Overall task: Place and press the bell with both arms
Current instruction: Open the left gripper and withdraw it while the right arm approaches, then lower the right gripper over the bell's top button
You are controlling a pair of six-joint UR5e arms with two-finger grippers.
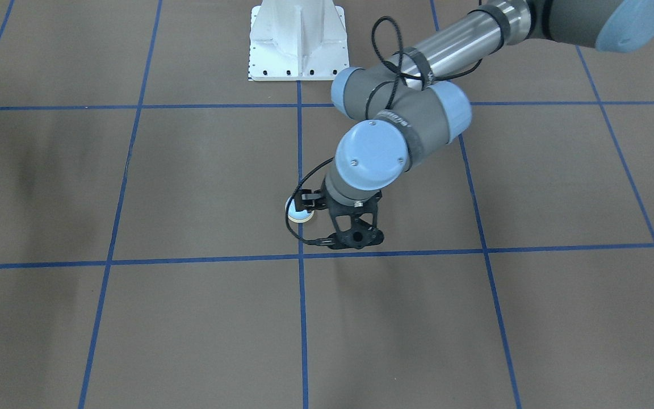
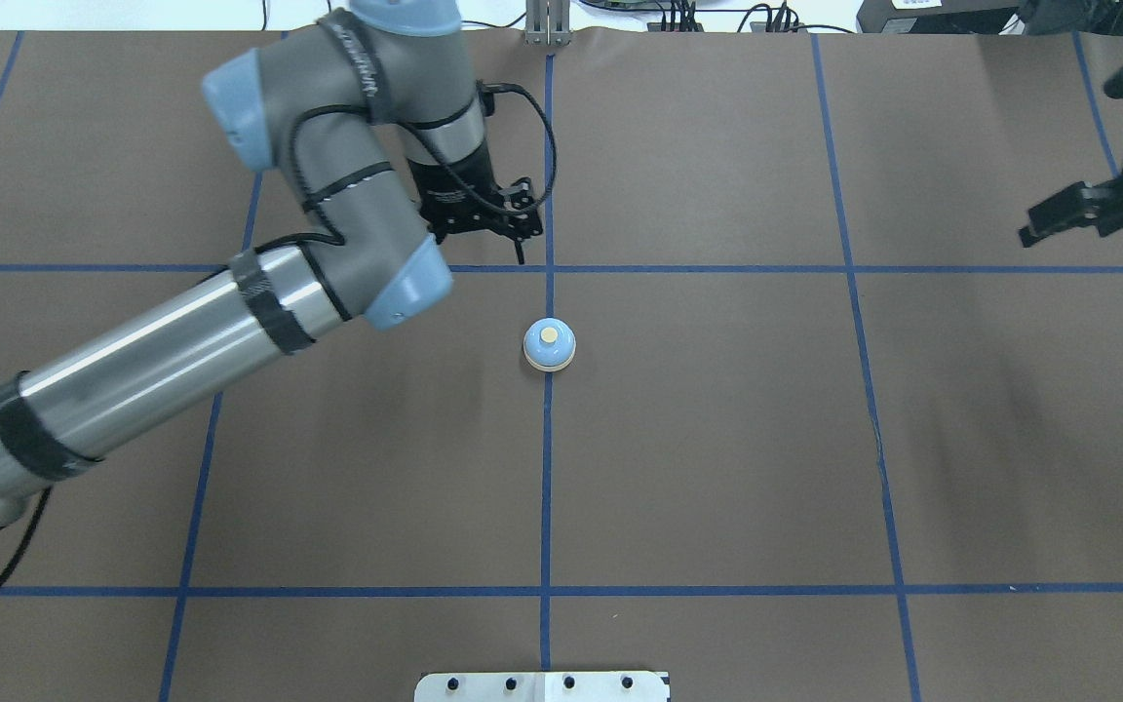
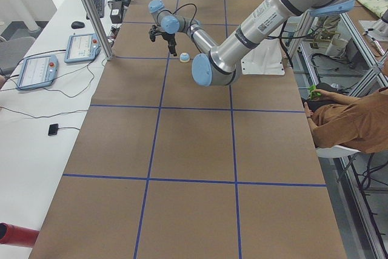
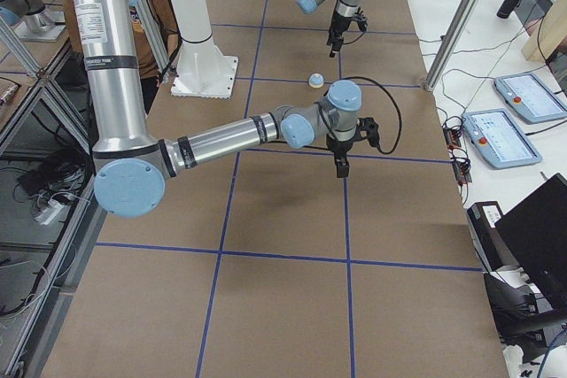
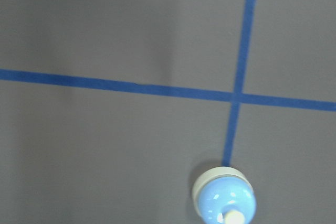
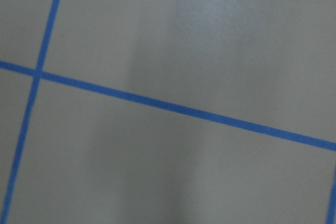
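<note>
The light-blue bell [image 2: 549,344] with its cream button stands upright on the brown table, on a blue tape line near the centre. It also shows in the left wrist view [image 5: 224,198], and half hidden behind the left gripper in the front view [image 1: 294,213]. My left gripper [image 2: 521,255] hangs over the table just beyond the bell, apart from it, and looks open and empty. My right gripper [image 2: 1027,234] is far off at the table's right side, raised, and looks open and empty in the right side view [image 4: 341,170].
The white bolted pedestal [image 1: 298,45] stands at the robot's edge of the table. Blue tape lines grid the brown surface. A side bench with teach pendants [image 3: 36,71] and a metal post [image 3: 91,10] runs beyond the far edge. A seated person [image 3: 357,119] is at the robot's side.
</note>
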